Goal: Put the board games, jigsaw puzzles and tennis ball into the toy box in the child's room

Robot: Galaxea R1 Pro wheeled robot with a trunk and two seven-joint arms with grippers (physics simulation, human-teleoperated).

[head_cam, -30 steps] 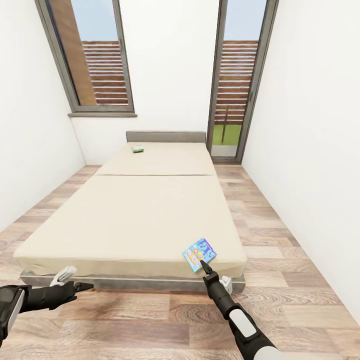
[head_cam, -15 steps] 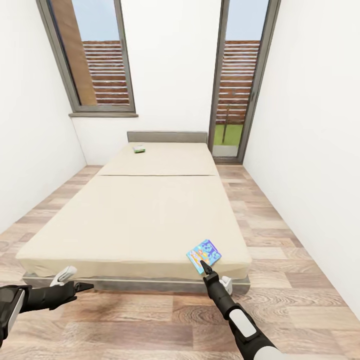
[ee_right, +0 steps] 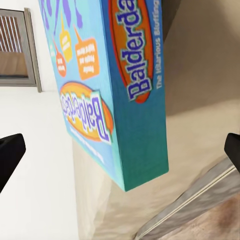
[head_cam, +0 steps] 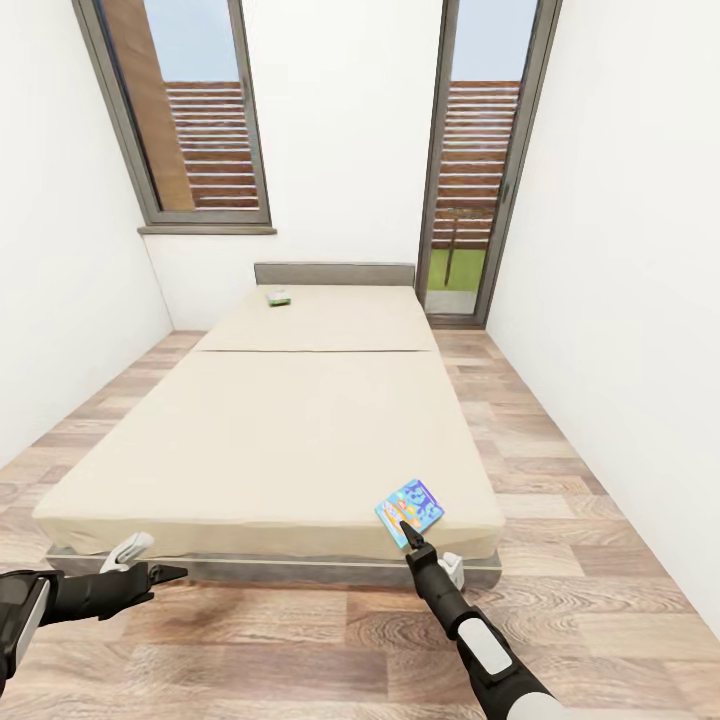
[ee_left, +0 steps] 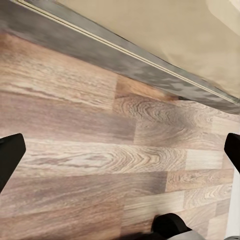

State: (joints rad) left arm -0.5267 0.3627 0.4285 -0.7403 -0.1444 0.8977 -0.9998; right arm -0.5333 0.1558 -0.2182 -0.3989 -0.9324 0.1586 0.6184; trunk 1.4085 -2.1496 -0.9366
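A blue board game (head_cam: pixel 410 505) with orange labels lies flat at the near right corner of the bed (head_cam: pixel 280 420). My right gripper (head_cam: pixel 408 533) is just short of it at the mattress edge, fingers open and empty. The right wrist view has the game box (ee_right: pixel 120 85) close up between the spread fingertips (ee_right: pixel 10 155), not touching them. A second, small green board game (head_cam: pixel 277 297) lies far off by the grey headboard (head_cam: pixel 333 273). My left gripper (head_cam: pixel 165 573) hangs open over the floor in front of the bed's near left corner, above the floorboards beside the bed frame (ee_left: pixel 125 60).
White walls close in on both sides, with strips of wooden floor (head_cam: pixel 560 470) along the bed. A window (head_cam: pixel 190 110) and a glass door (head_cam: pixel 470 170) are in the far wall. Small white pieces (head_cam: pixel 130 548) are parts of my grippers.
The whole picture slid slightly right a second ago, so the camera moved. Since half a second ago nothing has visibly shifted. Both arms hold the same pose.
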